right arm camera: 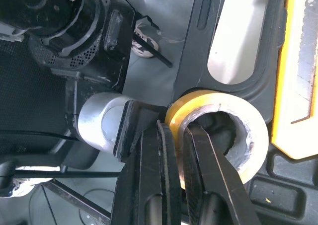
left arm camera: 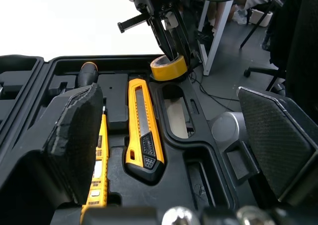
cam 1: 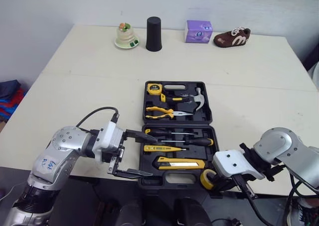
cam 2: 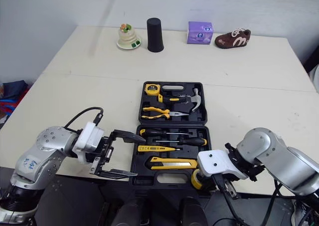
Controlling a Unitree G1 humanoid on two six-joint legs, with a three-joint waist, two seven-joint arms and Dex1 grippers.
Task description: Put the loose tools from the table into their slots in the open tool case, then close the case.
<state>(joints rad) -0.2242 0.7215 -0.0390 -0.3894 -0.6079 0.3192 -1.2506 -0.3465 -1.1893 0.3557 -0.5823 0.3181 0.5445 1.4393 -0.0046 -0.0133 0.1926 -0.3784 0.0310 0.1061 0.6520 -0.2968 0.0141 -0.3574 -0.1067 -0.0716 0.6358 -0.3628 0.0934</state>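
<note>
Case [cam 1: 177, 124]: lying open on the table [cam 1: 239, 71], with its near edge reaching the table's near edge; both halves are facing up and the hinge is running across the middle.
Case handling: judged to be rigid moulded plastic, moderately heavy with the tools loaded. The far half is looking like the part to fold over. It is best taken at its far rim and pushed evenly, so the hinge is not twisting.
Left gripper [cam 2: 140, 156]: hanging spread wide and empty just beside the case's near left corner, fingers pointing across the near half.
Right gripper [right arm camera: 176, 130]: clamping the tape [left arm camera: 169, 72] by its wall, one finger inside the core and one outside.
Large tools: hammer [cam 1: 192, 101], pliers [cam 1: 162, 112] and measure [cam 1: 154, 89] are sitting in the far half.
Small tools: screwdrivers [cam 1: 155, 131], tester [cam 1: 159, 148] and knife [cam 1: 180, 162] are sitting in the near half.
Tape location: resting at the case's near right corner, beside the handle [left arm camera: 198, 115] and the knife's end. Whether it is fully seated, cannot tell.
Tape handling: judged light, a fairly stiff ring likely yielding a little under pinch. The outer face is looking glossy and slippery, so gripping through the wall is suiting it.
Right wrist view: showing the pinch across the roll wall, which the white gripper body is covering in the eye views.
Left wrist view: showing the handle's cut-out beside the knife, and the right gripper standing over the tape.
</note>
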